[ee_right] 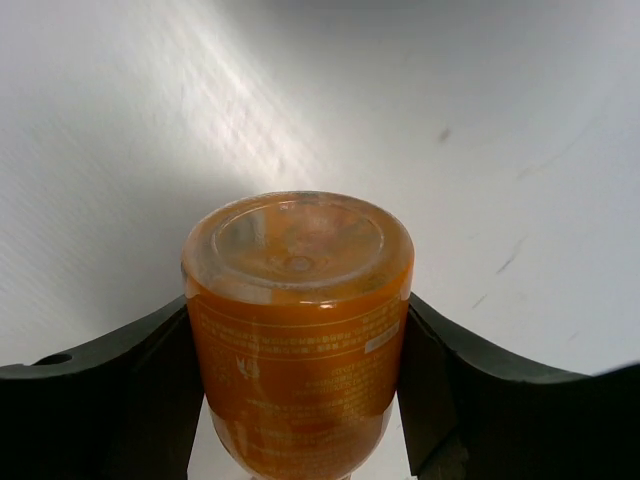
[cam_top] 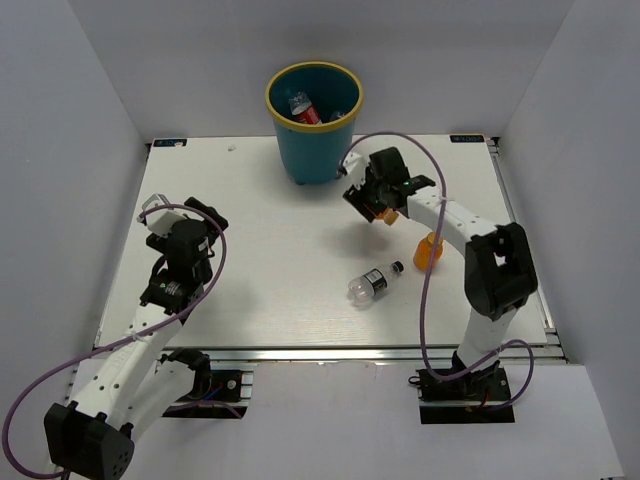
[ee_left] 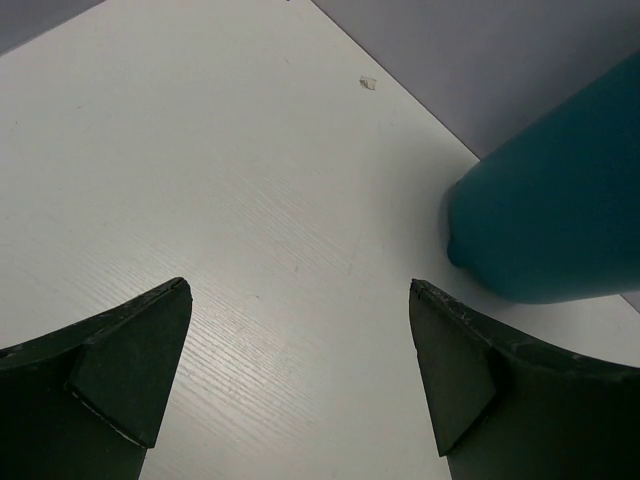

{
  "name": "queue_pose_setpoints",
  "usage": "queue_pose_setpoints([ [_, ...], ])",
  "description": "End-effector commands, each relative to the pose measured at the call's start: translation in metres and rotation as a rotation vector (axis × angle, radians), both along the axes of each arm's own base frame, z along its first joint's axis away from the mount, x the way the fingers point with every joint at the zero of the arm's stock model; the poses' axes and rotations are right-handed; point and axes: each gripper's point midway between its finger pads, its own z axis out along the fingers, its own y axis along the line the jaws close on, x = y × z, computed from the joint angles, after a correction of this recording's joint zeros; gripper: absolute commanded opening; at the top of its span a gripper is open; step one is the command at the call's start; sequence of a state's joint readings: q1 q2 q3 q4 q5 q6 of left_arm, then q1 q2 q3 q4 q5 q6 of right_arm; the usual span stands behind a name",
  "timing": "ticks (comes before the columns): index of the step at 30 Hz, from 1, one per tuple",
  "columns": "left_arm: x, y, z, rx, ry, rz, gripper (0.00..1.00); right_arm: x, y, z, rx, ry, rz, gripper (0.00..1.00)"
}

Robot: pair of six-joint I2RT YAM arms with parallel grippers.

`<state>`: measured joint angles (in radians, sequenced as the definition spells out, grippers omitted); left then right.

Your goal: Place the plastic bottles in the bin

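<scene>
While hanging beside the round teal-blue yellow-rimmed plastic bin [cam_top: 315, 155], right gripper [cam_top: 381, 198]: clamped on a small orange plastic bottle [ee_right: 300, 330].
Left gripper [ee_left: 300, 340]: spread wide, nothing between.
Bin contents: clear red-labelled bottle [cam_top: 303, 108].
White table [cam_top: 280, 260]: second orange bottle [cam_top: 428, 250]; clear dark-labelled bottle [cam_top: 373, 283] on its side.

Bare counter [ee_left: 200, 180] is lying open between the left pincer [ee_left: 298, 290] and the bin [ee_left: 560, 200]. An orange bottle [cam_top: 428, 250] and a clear bottle [cam_top: 374, 283] are cluttering it by the right arm [cam_top: 495, 270].
</scene>
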<state>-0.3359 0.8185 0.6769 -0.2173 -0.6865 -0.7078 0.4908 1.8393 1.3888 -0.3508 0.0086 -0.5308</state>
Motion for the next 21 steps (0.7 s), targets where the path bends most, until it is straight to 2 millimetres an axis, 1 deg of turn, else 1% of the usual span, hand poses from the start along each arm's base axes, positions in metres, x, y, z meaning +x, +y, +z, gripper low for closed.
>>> queue_pose_setpoints([
  [1,-0.003,0.007,-0.002,0.004,-0.003,0.036,0.98,0.023,0.036,0.146,0.285,-0.306,0.069,0.46],
  [2,-0.003,0.007,-0.003,0.008,0.002,0.037,0.98,0.018,0.040,0.178,0.340,-0.382,0.107,0.48],
  [3,-0.002,0.008,-0.004,0.008,0.004,0.040,0.98,0.023,0.050,0.213,0.413,-0.501,0.146,0.50],
  [4,-0.001,0.007,-0.006,0.009,0.006,0.042,0.98,0.021,0.056,0.231,0.469,-0.554,0.175,0.47],
  [5,0.000,0.006,-0.006,0.010,0.009,0.037,0.98,0.019,0.057,0.255,0.513,-0.619,0.187,0.44],
  [6,0.001,0.005,-0.007,0.014,0.012,0.028,0.98,0.022,0.060,0.284,0.572,-0.709,0.191,0.40],
  [7,0.002,0.002,-0.006,0.010,0.010,0.013,0.98,0.022,0.062,0.298,0.607,-0.740,0.190,0.37],
  [9,0.004,0.000,-0.007,0.012,0.011,0.003,0.98,0.024,0.070,0.335,0.689,-0.822,0.226,0.37],
  [10,0.004,0.000,-0.008,0.013,0.012,0.004,0.98,0.027,0.074,0.343,0.709,-0.850,0.237,0.41],
  [11,0.004,0.001,-0.008,0.013,0.011,0.008,0.98,0.038,0.080,0.350,0.735,-0.880,0.237,0.43],
  [12,0.004,0.001,-0.008,0.012,0.010,0.011,0.98,0.049,0.078,0.359,0.765,-0.918,0.192,0.43],
  [13,0.004,0.001,-0.008,0.013,0.008,0.010,0.98,0.071,0.085,0.349,0.791,-0.931,0.159,0.42],
  [14,0.004,0.000,-0.008,0.011,0.006,0.004,0.98,0.079,0.086,0.380,0.843,-0.984,0.140,0.42],
  [15,0.004,0.000,-0.009,0.012,0.007,0.001,0.98,0.089,0.090,0.385,0.861,-0.992,0.125,0.44],
  [16,0.005,-0.001,-0.008,0.009,0.000,0.000,0.98,0.117,0.099,0.359,0.854,-0.968,0.088,0.50],
  [17,0.005,-0.002,-0.009,0.007,0.001,-0.006,0.98,0.127,0.102,0.362,0.880,-0.983,0.078,0.51],
  [18,0.005,-0.002,-0.009,0.006,-0.003,-0.008,0.98,0.127,0.104,0.390,0.930,-1.042,0.089,0.50],
  [19,0.006,-0.002,-0.009,0.006,-0.002,-0.011,0.98,0.148,0.116,0.362,0.929,-1.016,0.080,0.50],
  [20,0.006,-0.003,-0.008,0.005,-0.005,-0.016,0.98,0.156,0.120,0.361,0.954,-1.014,0.072,0.51],
  [21,0.007,-0.004,-0.009,0.006,-0.001,-0.018,0.98,0.151,0.120,0.389,1.019,-1.054,0.084,0.56],
])
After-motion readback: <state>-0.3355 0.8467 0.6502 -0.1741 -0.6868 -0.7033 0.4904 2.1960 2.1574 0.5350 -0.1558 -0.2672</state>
